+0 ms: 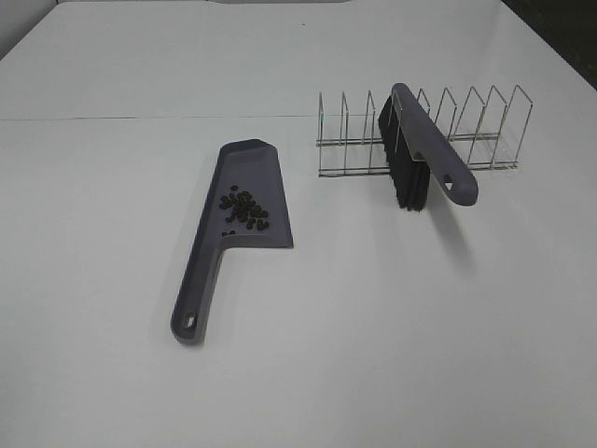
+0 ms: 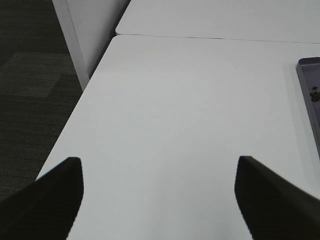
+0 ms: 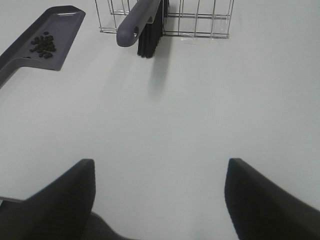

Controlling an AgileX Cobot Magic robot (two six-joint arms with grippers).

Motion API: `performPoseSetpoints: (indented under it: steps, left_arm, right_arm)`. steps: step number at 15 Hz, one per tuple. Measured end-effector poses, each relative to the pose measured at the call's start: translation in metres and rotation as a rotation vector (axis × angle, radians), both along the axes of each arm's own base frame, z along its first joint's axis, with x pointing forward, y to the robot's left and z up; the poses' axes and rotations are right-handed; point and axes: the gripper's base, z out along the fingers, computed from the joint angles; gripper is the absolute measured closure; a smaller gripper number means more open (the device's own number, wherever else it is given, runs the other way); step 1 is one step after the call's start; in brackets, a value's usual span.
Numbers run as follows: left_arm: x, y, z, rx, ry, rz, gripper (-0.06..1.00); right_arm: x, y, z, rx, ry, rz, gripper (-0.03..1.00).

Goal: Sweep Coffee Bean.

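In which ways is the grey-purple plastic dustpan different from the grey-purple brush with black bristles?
The grey-purple plastic dustpan lies flat on the white table; the grey-purple brush with black bristles leans tilted in the wire rack. The dustpan holds the dark coffee beans; the brush holds nothing. Both share the colour and a handle hole.

The table is plain white, without pattern. The dustpan is a muted grey-purple, and the coffee beans in it are dark brown-black. The brush has the same grey-purple body, with black bristles. The wire rack is pale silver metal. Both hands' fingers are black. The floor is dark grey, finely ribbed carpet.
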Motion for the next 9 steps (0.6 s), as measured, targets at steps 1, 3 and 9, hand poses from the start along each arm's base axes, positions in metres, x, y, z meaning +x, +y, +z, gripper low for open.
performPoseSetpoints:
  steps: [1,3,9]
  left_arm:
    - [0.0,0.0,0.0,0.0,0.0,0.0,0.18]
    - [0.0,0.0,0.0,0.0,0.0,0.0,0.18]
    - [0.0,-0.0001,0.0,-0.001,0.0,-0.001,0.18]
  right_arm:
    - [0.0,0.0,0.0,0.0,0.0,0.0,0.36]
    - [0.0,0.0,0.0,0.0,0.0,0.0,0.36]
    - [0.0,0.0,0.0,0.0,0.0,0.0,0.36]
